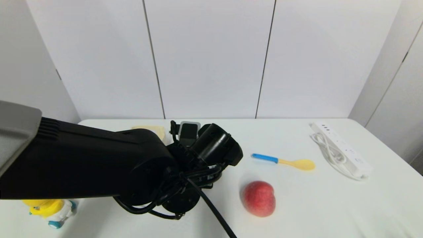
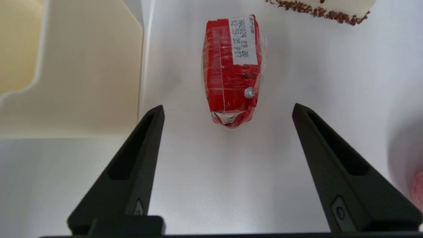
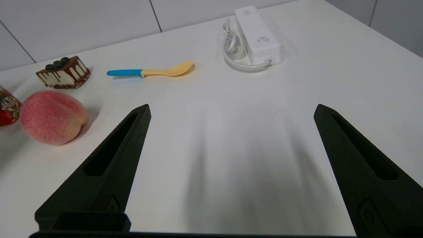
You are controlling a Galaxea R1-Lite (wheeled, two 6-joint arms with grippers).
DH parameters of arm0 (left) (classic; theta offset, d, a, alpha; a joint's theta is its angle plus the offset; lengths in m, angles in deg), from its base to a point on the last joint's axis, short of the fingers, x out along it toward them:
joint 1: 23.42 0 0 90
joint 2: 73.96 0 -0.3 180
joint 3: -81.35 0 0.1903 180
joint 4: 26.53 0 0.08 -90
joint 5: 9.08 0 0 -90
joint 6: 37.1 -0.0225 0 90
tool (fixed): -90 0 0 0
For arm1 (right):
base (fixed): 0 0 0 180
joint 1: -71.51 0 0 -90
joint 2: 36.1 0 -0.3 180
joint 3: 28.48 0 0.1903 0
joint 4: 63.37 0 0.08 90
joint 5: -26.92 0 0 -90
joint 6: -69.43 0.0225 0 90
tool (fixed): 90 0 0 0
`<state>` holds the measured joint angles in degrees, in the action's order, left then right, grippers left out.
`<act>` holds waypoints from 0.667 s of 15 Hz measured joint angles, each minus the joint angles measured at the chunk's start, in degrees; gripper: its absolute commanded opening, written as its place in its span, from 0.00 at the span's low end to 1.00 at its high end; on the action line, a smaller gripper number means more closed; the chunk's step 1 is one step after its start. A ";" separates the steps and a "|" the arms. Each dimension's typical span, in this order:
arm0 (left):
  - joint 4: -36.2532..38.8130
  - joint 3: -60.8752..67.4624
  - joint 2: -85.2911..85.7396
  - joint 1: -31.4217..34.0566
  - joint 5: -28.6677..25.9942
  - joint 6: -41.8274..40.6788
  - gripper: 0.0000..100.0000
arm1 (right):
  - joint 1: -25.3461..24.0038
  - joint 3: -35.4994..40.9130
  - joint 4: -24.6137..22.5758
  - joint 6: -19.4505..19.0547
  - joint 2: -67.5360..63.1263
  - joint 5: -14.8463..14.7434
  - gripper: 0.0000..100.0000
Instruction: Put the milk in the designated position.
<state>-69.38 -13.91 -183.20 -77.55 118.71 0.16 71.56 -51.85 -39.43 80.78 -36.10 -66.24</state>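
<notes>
1. White wall panels stand behind one white table (image 1: 297,205), which carries every item listed below.
2. Left arm (image 1: 82,162), count one: it reaches across the table's left half in the head view, wrist bent downward, hiding the milk from that camera.
3. Cream plastic bin (image 2: 82,82), count one: it stands just beside the milk, apart from it.
4. White power strip (image 1: 343,150), count one, with a coiled cord: it lies at the table's right side.
5. Left gripper (image 2: 228,110): it hangs above the milk with the fingers spread wide, one to each side of the carton's near end, touching nothing.
6. Right gripper (image 3: 231,109): it sits low over bare tabletop on the right, fingers spread wide and empty.
7. Peach (image 1: 258,198), count one: it rests near the table's centre.
8. Cake slice (image 3: 63,72), count one, with chocolate drip: it sits beyond the peach.
9. Milk (image 2: 231,71), count one: the red carton stands between the bin and the peach, its top facing the wrist camera.
10. Spoon (image 1: 284,161), count one, blue handle and yellow bowl: it lies between the peach and the power strip.
11. Yellow toy (image 1: 49,208), count one: it is partly visible under the left arm.
</notes>
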 measured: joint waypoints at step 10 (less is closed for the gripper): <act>-0.52 0.43 8.44 -0.60 -0.22 -0.35 1.00 | 0.02 0.00 0.02 0.02 0.00 0.02 1.00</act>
<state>-69.91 -13.48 -174.76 -78.15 118.49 -0.20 71.58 -51.85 -39.40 80.81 -36.10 -66.21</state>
